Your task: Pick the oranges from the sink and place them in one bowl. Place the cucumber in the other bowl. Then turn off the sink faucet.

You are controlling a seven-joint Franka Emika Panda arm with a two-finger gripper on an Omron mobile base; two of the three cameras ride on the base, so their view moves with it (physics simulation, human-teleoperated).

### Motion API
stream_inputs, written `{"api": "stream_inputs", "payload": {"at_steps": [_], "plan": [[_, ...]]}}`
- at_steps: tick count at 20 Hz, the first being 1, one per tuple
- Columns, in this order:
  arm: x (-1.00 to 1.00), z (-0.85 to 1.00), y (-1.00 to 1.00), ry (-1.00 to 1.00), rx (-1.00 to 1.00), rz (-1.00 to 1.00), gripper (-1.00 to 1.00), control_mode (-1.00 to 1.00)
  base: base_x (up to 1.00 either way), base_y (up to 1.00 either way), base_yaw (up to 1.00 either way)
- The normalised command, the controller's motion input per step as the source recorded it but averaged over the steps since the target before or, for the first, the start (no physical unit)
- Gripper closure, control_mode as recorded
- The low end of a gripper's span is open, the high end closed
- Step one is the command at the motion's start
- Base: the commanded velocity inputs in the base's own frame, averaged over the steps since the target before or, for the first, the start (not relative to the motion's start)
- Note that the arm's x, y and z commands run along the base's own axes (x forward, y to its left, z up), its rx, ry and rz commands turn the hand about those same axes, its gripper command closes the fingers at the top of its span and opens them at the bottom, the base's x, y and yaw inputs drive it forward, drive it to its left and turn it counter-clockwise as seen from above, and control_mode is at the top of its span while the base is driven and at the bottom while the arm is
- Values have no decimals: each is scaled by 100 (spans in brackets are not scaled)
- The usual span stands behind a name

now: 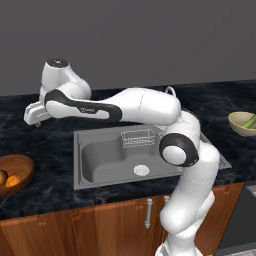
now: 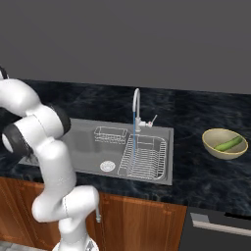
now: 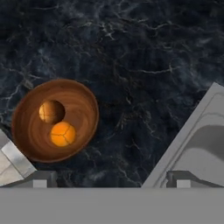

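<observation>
Pincer (image 3: 109,179) hovers with fingers spread and nothing held, above the dark marble surface (image 3: 144,57) between the shallow reddish-brown wooden bowl (image 3: 83,127) and the grey steel sink (image 3: 197,144). Both small round oranges (image 3: 62,133) lie in that bowl; the stubby green cucumber (image 2: 229,143) rests in the pale olive-yellow bowl (image 2: 215,147). The tall chrome gooseneck faucet (image 2: 136,100) runs blue.

Risk: the far swing to its lever could clip the spout or the wire basket (image 2: 111,134).

Brown wooden bowl (image 3: 33,131) on dark marbled counter (image 3: 144,57), two oranges (image 3: 62,134) touching inside. Sink (image 3: 199,144) corner at right. Finger tips (image 3: 40,178) apart, seemingly empty.
</observation>
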Motion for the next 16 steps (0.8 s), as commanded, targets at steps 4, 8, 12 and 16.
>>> {"api": "stream_inputs", "payload": {"at_steps": [4,8,12,16], "plan": [[-10,0,-100,-12,24,2,-100,-100,0,0,0],[-18,5,-100,-7,23,3,-100,-100,0,0,0],[-22,5,-100,-3,22,2,-100,-100,0,0,0],[-18,11,-100,0,21,2,-100,-100,0,0,0]]}}
